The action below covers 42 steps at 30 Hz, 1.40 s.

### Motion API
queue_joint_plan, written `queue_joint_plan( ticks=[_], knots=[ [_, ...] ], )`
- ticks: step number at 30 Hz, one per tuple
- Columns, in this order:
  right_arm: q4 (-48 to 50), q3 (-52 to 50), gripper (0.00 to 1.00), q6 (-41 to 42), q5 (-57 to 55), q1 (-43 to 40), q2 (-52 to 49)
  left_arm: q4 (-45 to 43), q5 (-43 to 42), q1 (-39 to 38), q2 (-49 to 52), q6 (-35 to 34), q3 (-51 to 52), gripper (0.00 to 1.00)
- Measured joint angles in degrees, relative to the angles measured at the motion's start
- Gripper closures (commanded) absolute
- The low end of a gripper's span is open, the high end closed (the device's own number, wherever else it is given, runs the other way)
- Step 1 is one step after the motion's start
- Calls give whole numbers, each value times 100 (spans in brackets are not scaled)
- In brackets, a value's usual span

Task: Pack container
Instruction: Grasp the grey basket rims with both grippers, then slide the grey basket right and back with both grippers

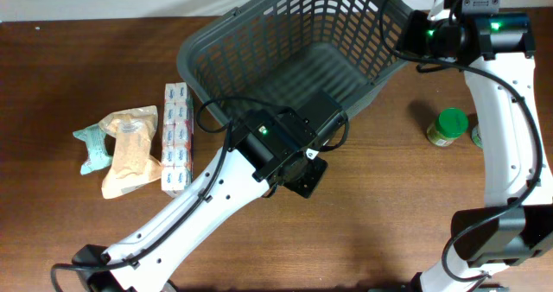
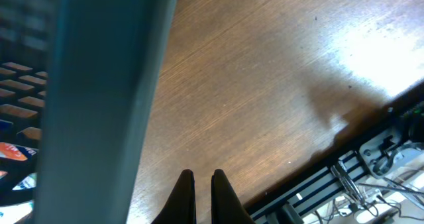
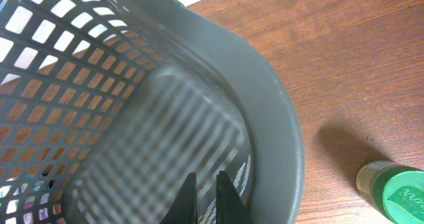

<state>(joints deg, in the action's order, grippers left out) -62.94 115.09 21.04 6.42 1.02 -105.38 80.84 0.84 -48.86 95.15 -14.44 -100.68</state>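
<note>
The large dark grey basket (image 1: 285, 59) with lattice walls stands at the back middle of the table. Its rim also fills the left of the left wrist view (image 2: 99, 85). In the right wrist view its wall and rim (image 3: 271, 111) curve across the frame. My left gripper (image 1: 304, 176) is beside the basket's near wall, over bare wood. Its fingers (image 2: 202, 179) are shut and empty. My right gripper (image 1: 403, 48) is at the basket's right rim. Its fingers (image 3: 206, 181) are shut and empty, just inside the wall.
A strip of small white boxes (image 1: 177, 136), a tan bag (image 1: 130, 149) and a teal packet (image 1: 91, 147) lie left of the basket. A green-lidded jar (image 1: 448, 126) stands right of it, also in the right wrist view (image 3: 397, 191). The table's edge and a metal frame (image 2: 371, 158) show on the right.
</note>
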Motion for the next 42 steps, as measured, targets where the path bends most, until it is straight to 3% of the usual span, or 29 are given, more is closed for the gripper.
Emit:
queue_joint_plan(
  ticks=[20, 42],
  knots=[
    [-763, 63, 96, 0, 9, 22, 0, 96, 984, 81, 0, -42, 0, 98],
    [-1169, 63, 96, -385, 223, 26, 2, -160, 1342, 1204, 0, -31, 0, 98]
  ],
)
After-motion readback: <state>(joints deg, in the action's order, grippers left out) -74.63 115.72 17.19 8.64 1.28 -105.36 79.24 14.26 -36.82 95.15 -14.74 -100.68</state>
